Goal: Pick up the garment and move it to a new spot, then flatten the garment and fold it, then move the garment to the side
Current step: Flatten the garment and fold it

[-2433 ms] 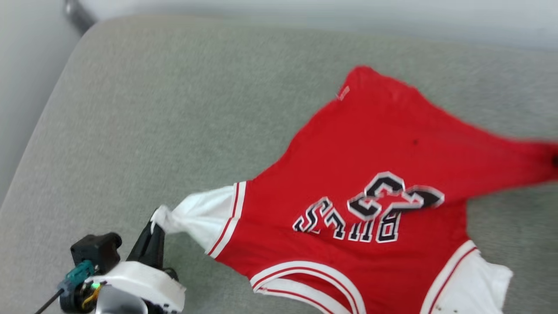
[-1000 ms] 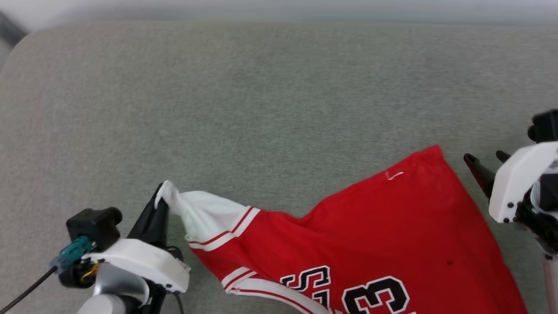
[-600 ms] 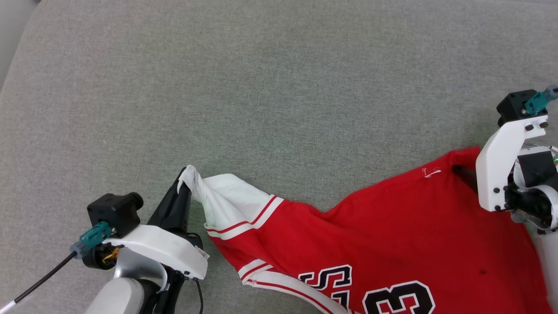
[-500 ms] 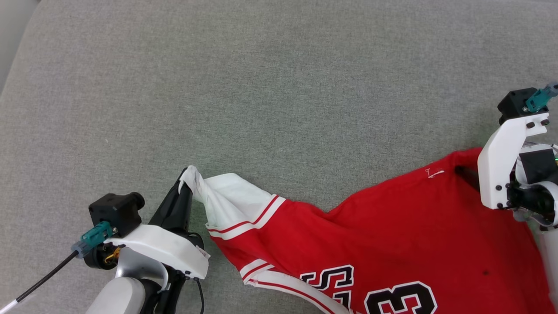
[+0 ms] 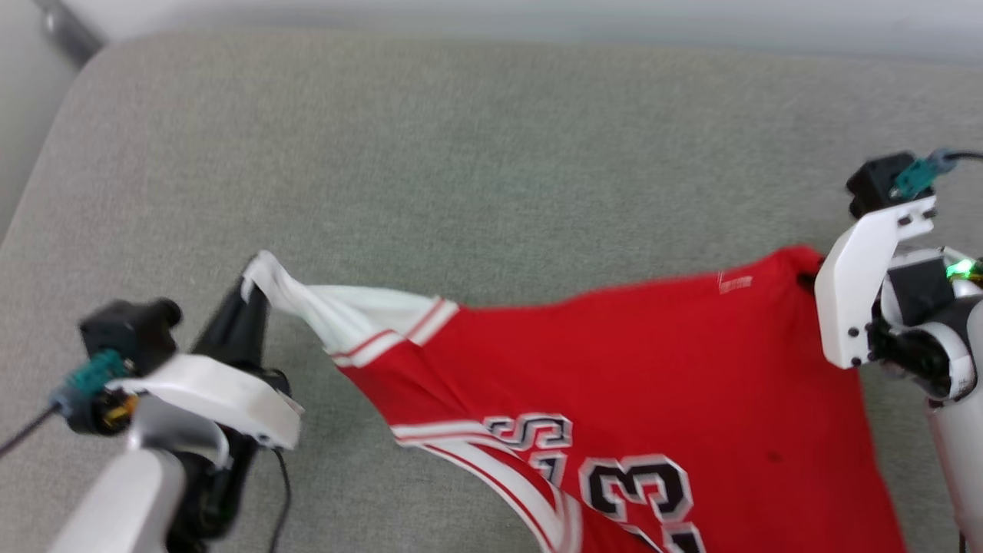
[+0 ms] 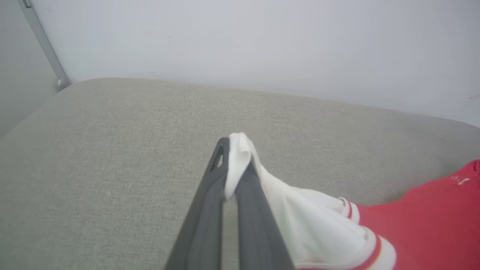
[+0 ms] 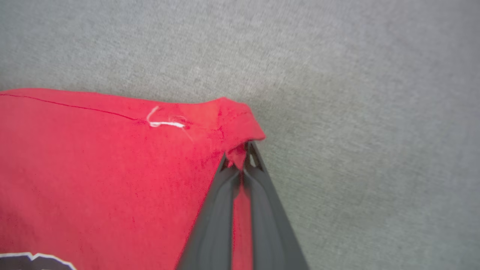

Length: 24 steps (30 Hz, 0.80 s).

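The garment (image 5: 614, 369) is a red jersey with white sleeves, striped trim and black outlined letters and numbers, stretched across the grey cushion. At the left, my left gripper (image 5: 249, 296) is shut on the bunched tip of the white sleeve (image 6: 240, 157), and the left wrist view shows that fabric pinched between its dark fingers (image 6: 213, 195). At the right, my right gripper (image 7: 240, 155) is shut on the red hem corner (image 7: 232, 120), with its fingers hidden behind the white wrist housing in the head view. The jersey's lower part runs off the bottom of the head view.
The grey fabric cushion (image 5: 461, 169) spreads wide behind the jersey. A pale wall (image 6: 262, 37) rises behind its far edge. A metal post (image 6: 41, 41) stands at the far left corner. The cushion's left edge (image 5: 31, 200) drops off beside my left arm.
My right gripper has shut on the red hem corner. The left gripper, still holding the sleeve, has moved left, pulling the jersey taut. The head camera has shifted too.
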{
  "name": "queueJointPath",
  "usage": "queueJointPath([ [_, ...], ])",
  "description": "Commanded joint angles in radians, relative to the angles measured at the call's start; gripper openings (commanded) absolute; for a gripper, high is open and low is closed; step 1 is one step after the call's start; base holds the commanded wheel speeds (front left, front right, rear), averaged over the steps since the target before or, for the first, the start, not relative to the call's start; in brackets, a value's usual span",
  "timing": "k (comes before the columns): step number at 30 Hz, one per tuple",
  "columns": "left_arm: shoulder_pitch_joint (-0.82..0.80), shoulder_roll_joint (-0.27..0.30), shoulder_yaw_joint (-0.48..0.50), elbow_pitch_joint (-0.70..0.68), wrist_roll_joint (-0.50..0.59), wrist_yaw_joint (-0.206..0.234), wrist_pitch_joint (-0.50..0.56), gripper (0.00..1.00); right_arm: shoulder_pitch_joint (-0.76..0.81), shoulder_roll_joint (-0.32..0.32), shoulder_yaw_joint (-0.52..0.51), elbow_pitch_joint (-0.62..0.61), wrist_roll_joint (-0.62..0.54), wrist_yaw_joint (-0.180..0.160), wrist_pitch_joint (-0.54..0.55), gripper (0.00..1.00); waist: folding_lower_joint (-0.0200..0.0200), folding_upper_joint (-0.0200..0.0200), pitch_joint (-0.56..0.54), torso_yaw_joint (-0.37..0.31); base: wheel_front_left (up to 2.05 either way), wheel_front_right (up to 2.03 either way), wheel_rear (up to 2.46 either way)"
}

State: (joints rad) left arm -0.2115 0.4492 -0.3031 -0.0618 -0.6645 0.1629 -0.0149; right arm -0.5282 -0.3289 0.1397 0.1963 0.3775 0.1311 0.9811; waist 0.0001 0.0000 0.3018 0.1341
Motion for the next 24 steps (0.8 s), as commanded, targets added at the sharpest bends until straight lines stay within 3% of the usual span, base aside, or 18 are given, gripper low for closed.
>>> queueJointPath([
  [1,-0.029,0.018,0.014,-0.005,0.007,0.005,0.005,0.00,-0.027,-0.009,0.001,0.000,-0.010,-0.001,-0.026,0.00,-0.0001,0.0000,-0.061,-0.037,0.00,0.00,0.00],
  [7,-0.200,0.073,0.053,0.061,0.003,-0.030,0.041,0.00,-0.113,-0.027,0.009,0.033,-0.019,-0.001,-0.123,0.00,-0.0001,0.0000,-0.145,-0.084,0.00,0.00,0.00],
  [13,-0.452,0.084,0.055,0.201,0.016,-0.072,0.069,0.00,-0.267,-0.034,0.003,0.089,-0.039,-0.001,-0.227,0.00,-0.0001,0.0000,-0.150,-0.122,0.00,0.00,0.00],
  [24,-0.979,0.105,0.075,0.454,0.074,-0.141,0.016,0.00,-0.647,0.004,-0.070,0.168,-0.160,-0.001,-0.439,0.00,-0.0001,0.0000,0.048,-0.173,0.00,0.00,0.00],
])
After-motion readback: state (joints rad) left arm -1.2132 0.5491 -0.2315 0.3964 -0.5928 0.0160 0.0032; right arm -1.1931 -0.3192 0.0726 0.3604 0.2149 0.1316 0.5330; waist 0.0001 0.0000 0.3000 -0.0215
